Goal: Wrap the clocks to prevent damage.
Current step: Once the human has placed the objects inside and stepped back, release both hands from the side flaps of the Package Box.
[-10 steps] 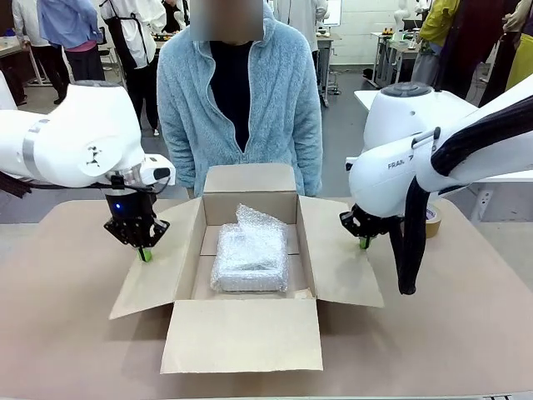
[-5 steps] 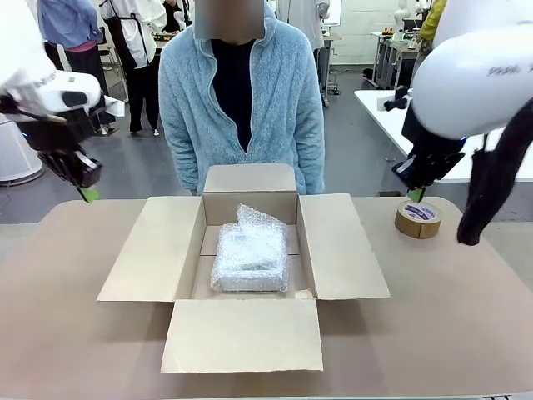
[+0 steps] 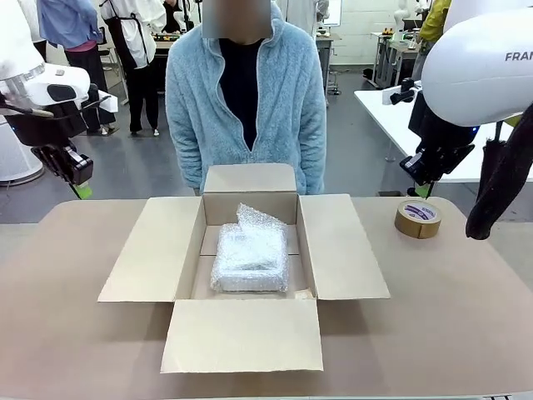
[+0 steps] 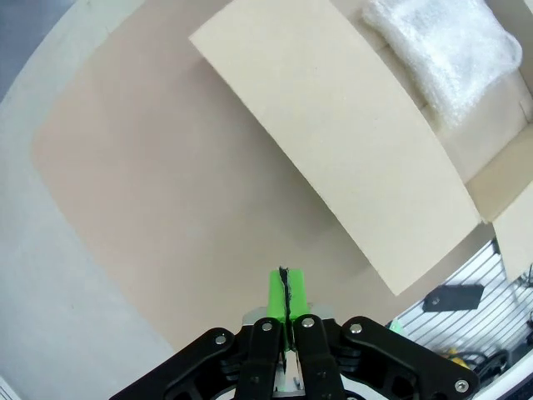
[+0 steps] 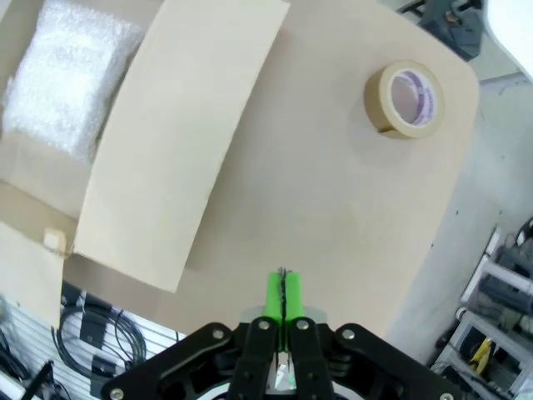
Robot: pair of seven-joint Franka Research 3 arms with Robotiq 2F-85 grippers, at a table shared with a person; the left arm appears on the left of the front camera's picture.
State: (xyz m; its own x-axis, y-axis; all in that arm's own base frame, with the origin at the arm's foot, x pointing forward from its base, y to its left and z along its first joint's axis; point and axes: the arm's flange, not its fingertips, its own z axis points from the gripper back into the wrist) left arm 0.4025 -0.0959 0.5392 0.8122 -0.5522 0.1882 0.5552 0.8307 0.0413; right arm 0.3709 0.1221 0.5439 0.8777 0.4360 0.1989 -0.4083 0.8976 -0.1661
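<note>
Clocks (image 3: 250, 258) in box (image 3: 341, 250) at table (image 3: 433, 325) centre, long axis near-to-far, equally far from closed, empty left gripper (image 3: 82, 192) and right gripper (image 3: 419, 191)

Past my left tool (image 3: 83, 192) a grey floor (image 3: 133, 167) runs back; behind my right tool (image 3: 420, 190) stands a white table (image 3: 387, 108).

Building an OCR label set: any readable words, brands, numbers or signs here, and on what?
"FRAN": grey letters on the white shell of the right arm, cut off by the picture's edge.
Tape roll: purple print on its inner core, too small to read in the front and right wrist views.
Cardboard box and bubble-wrap bundle: no print visible.
</note>
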